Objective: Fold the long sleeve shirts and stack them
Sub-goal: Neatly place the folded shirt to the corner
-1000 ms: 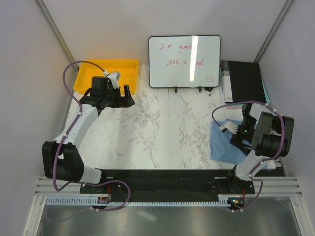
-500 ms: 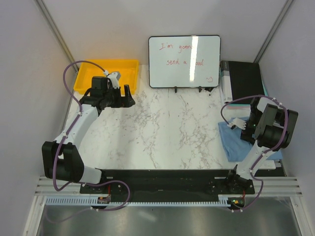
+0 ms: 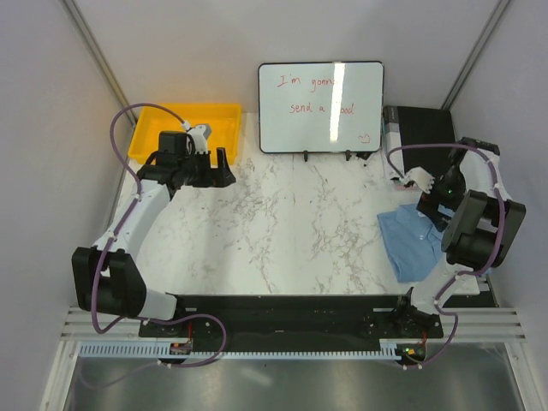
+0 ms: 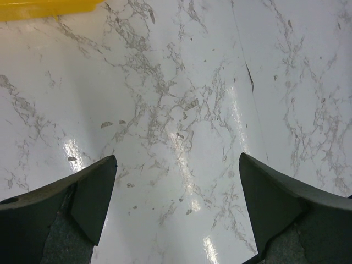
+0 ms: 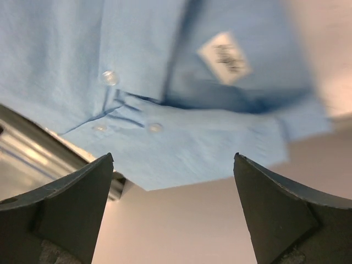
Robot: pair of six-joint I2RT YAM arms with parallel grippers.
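Note:
One long sleeve shirt (image 3: 413,241), light blue and folded into a compact shape, lies at the right side of the table. In the right wrist view the shirt (image 5: 165,82) shows its collar, white neck label and small buttons. My right gripper (image 3: 417,181) hovers open over the shirt's far edge; the right gripper (image 5: 173,157) has nothing between its fingers. My left gripper (image 3: 208,163) stands open over bare marble at the far left, and the left gripper (image 4: 177,157) is empty too.
A yellow tray (image 3: 184,128) sits at the back left, just behind the left gripper, its edge (image 4: 44,6) showing in the left wrist view. A whiteboard (image 3: 321,105) stands at the back centre. A black box (image 3: 424,141) rests at the back right.
The right arm has swung over the shirt toward the back of the table, uncovering more of the shirt. The left arm has not moved.

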